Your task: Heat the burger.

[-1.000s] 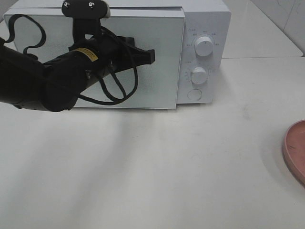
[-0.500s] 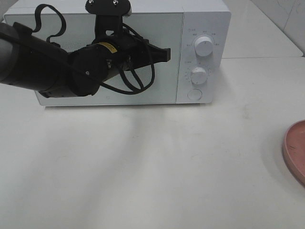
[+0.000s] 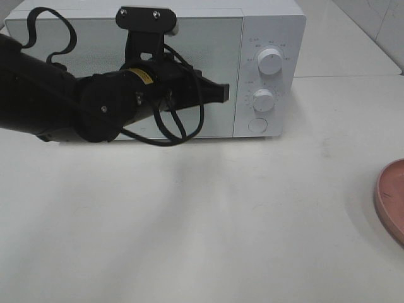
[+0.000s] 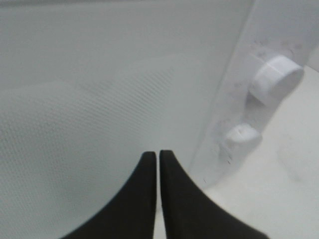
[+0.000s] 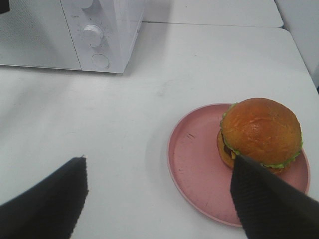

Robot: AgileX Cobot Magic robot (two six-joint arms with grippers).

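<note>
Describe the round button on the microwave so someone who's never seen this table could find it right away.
Find the white microwave at the back of the table. Its right side is a control strip with two raised knobs stacked one above the other. The button sits just below the lower knob, near the bottom corner: it lies flat and unmarked, while the knobs stick out.

I am looking at one white microwave (image 3: 265,38) standing on one white table (image 3: 202,221), its front panel carrying two round knobs (image 3: 271,61) and one round button (image 3: 257,125). I am counting one pink plate (image 5: 199,169) and one burger (image 5: 260,132). Two black arms are showing between the views, each ending in one gripper: the left gripper (image 4: 158,158) and the right gripper (image 5: 159,191), each showing two fingers.
</note>
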